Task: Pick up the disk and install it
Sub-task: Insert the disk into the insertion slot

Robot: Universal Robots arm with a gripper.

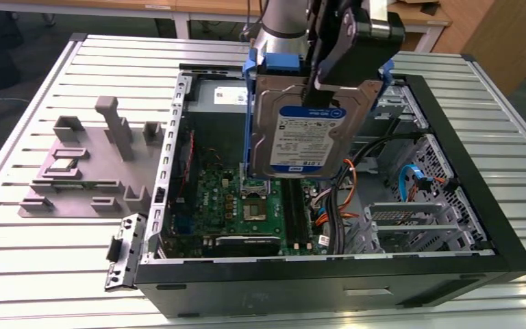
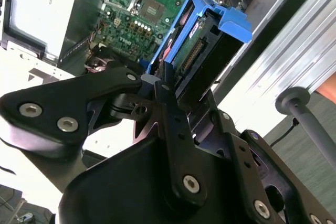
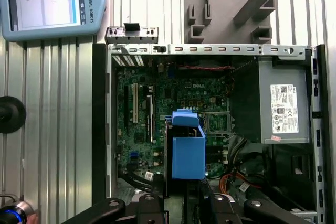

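One disk [image 1: 304,137] was held upright by my gripper [image 1: 331,89], jaws closed on its upper edge, above the motherboard [image 1: 244,199] of the open computer case [image 1: 336,271] on the worktop [image 1: 62,260].

Ribbed metal table [image 1: 35,267] carries an open computer case [image 1: 336,277] beneath the gripper [image 1: 329,92] and a grey slotted fixture [image 1: 90,171] off to the gripper's side.

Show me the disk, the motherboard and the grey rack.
the disk [image 1: 307,140], exterior view, on its label.
the motherboard [image 1: 217,199], exterior view, on the green board.
the grey rack [image 1: 94,164], exterior view, on its middle.
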